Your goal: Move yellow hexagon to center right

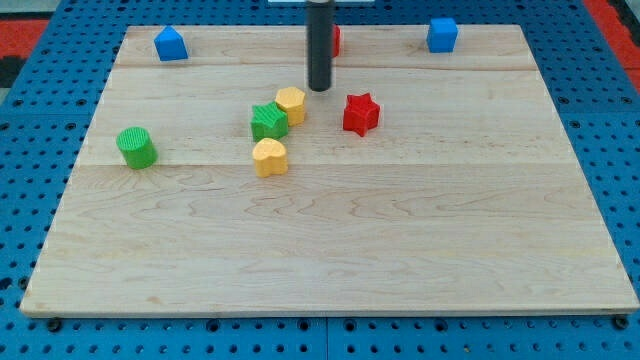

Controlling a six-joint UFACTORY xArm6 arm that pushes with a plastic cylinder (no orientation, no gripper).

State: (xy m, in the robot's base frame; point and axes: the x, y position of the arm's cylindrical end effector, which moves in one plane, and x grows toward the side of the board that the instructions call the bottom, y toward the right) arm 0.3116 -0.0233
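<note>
Wooden board on blue pegboard; my tip, fingerless, sits just above yellow hexagon.

A pale wooden board carries a yellow hexagon block touching a green star-like block, with a yellow heart-shaped block just below. A red star block, green cylinder, two blue blocks and a partly hidden red block also sit there, my tip just above-right of the hexagon.
</note>
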